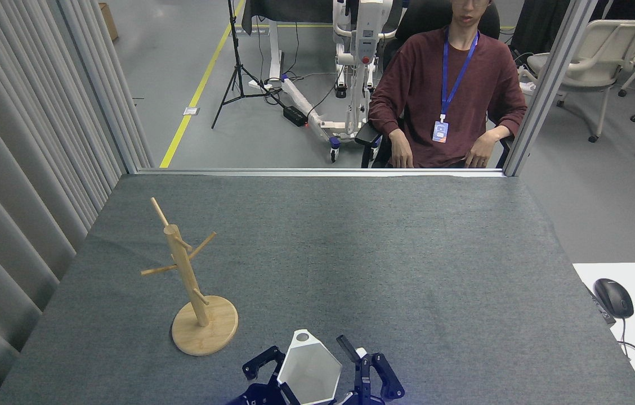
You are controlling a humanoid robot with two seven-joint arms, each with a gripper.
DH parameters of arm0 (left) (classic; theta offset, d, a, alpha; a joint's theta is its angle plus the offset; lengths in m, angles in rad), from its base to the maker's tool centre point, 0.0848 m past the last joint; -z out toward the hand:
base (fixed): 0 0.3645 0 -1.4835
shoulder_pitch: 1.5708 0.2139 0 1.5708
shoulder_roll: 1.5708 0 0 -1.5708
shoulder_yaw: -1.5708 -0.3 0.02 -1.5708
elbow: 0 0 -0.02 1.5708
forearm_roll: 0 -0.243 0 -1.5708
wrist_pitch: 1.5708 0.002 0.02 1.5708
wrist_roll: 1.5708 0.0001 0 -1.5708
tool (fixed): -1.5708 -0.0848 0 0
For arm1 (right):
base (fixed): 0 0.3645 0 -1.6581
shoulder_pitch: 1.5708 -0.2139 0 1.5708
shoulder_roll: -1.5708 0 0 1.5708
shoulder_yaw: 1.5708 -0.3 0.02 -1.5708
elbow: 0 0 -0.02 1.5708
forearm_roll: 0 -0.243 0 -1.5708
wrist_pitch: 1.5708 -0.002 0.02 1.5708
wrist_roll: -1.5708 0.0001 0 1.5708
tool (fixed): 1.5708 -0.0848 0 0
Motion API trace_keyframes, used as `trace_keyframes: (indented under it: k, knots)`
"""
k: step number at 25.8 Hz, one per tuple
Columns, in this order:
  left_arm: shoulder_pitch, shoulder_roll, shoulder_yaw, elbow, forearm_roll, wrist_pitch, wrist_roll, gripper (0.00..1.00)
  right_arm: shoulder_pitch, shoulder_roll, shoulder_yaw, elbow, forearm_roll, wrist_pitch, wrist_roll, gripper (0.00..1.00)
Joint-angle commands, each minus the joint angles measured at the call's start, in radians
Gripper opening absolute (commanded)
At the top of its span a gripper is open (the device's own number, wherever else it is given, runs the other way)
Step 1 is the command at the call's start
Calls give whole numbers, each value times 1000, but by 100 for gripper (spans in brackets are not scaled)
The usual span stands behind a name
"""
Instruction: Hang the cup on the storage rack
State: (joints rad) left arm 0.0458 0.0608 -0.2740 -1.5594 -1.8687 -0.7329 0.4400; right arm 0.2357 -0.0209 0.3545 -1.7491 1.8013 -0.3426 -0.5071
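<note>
Held between the fingers of the left gripper [317, 368], the white cup [310, 371] is seen apart from the wooden storage rack [193, 281].

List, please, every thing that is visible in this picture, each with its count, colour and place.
cup: 1, white, near table edge, between gripper fingers
storage rack: 1, light wood, left on table
table: 1, grey cloth cover, centre
mouse: 1, black, white desk at right
person: 1, maroon top, blue lanyard, seated beyond table
tripod: 1, black, floor behind
chair: 1, white, far right
curtain: 1, grey, left
gripper: 2, dark blue, bottom edge, around cup
</note>
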Motion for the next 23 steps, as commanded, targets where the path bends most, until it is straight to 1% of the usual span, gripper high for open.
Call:
trace_keyframes:
  k: [1,4,6,8,10,11,12,13,14,15,17,18,19,23]
  knots:
    - [-3,-1,2,12,0,6,0,39,-9,39,-11,-21,-42,2,-19,98]
    - [-4,-2,2,18,-1,7,0,39,-30,52,-55,-43,-143,5,-11,98]
    - [-4,-2,6,19,-1,7,0,40,-67,64,-100,-44,-211,54,-5,98]
    - [-4,-2,12,18,-1,10,0,39,-122,68,-190,-30,-289,149,38,98]
    - [2,-2,45,12,-1,10,0,39,-162,67,-302,3,-369,220,119,98]
    - [5,-2,67,9,2,9,0,39,-174,65,-370,30,-401,244,163,98]
    - [9,-2,85,4,3,9,0,39,-176,55,-427,53,-412,255,205,98]
    - [11,-1,104,-1,5,7,2,39,-176,49,-476,71,-409,255,243,98]
    - [11,-1,124,-1,8,7,2,39,-164,38,-500,92,-399,251,277,98]
    - [12,-2,150,-2,19,7,2,39,-141,-2,-502,112,-370,241,298,98]
    - [17,-2,206,-4,46,7,2,39,-21,-117,-482,115,-283,159,302,98]
    - [19,-2,228,-10,54,7,2,39,30,-148,-463,111,-257,106,298,98]
    - [20,-2,248,-25,60,7,2,39,60,-149,-459,106,-244,73,291,98]
    - [59,4,366,-62,103,1,2,41,97,-148,-463,91,-244,50,245,98]
